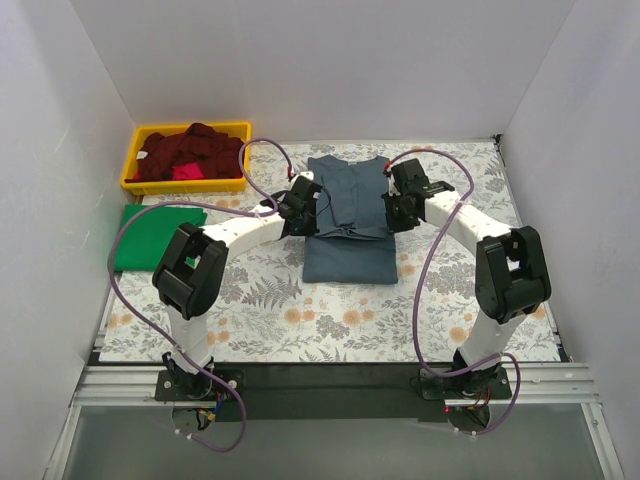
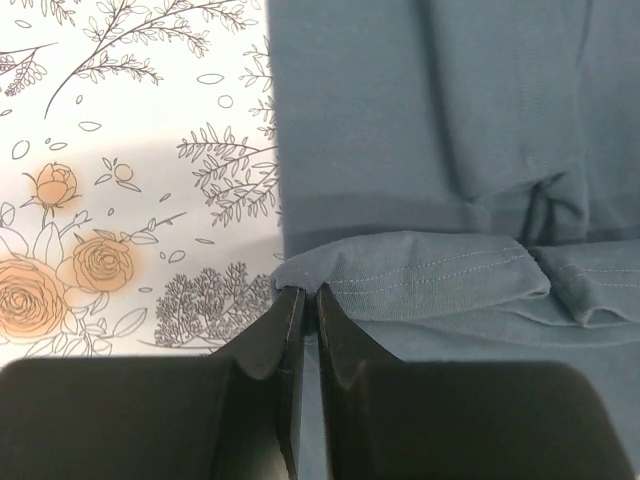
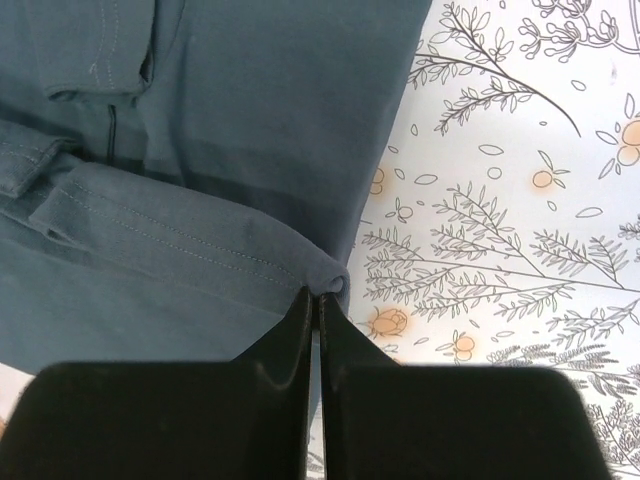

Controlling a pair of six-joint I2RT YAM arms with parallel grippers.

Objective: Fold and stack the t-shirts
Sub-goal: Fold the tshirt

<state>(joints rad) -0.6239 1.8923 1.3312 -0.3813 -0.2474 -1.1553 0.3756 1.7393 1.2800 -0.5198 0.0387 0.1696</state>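
A slate-blue t-shirt (image 1: pixel 347 215) lies partly folded in the middle of the floral cloth. My left gripper (image 1: pixel 306 207) is shut on its left folded edge (image 2: pixel 400 272), pinching the hem corner between the black fingertips (image 2: pixel 292 305). At the shirt's right side my right gripper (image 1: pixel 395 210) is shut on the stitched hem (image 3: pixel 200 245), where a small roll of cloth bulges past its fingertips (image 3: pixel 300 305). A bright green t-shirt (image 1: pixel 160 235) lies folded flat at the left. Dark red and pink t-shirts (image 1: pixel 190 155) are heaped in the yellow bin.
The yellow bin (image 1: pixel 135 182) stands at the back left corner. The floral table cloth (image 1: pixel 300 315) covers the table. White walls close in the left, right and back sides. The arms' bases sit on the rail (image 1: pixel 330 385) at the near edge.
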